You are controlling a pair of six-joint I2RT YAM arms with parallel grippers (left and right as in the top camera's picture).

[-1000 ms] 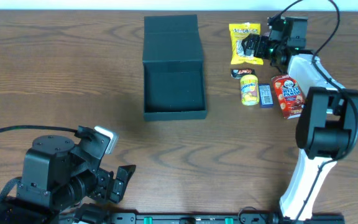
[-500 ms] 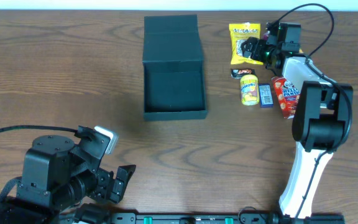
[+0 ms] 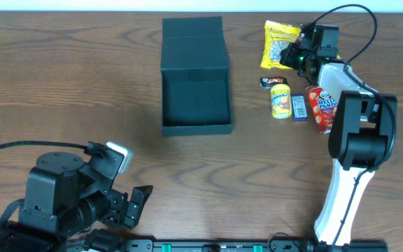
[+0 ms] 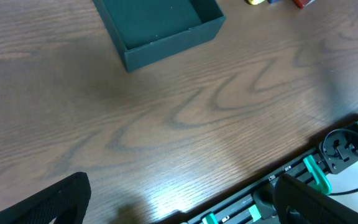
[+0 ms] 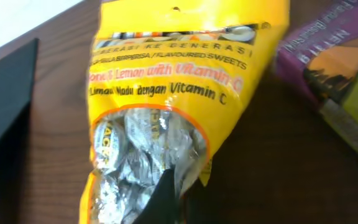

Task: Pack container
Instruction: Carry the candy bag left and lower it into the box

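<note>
Container [image 3: 195,77] open-topped; right gripper [image 3: 291,54] seemingly tight on yellow sweets bag [image 3: 277,40], left gripper [image 4: 182,199] spread wide.

A brown wood-grain table [image 3: 75,84] fills the scene; a pale white strip [image 3: 82,5] runs beyond its far edge, and soft light glares off its near side

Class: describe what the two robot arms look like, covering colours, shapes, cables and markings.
The left arm is all black and blocky, with a white-and-grey block on top and a black cable trailing left. The right arm has curved white links, rounded black joint housings, a thin black looping cable and green lights near its gripper. No readable markings show.
</note>
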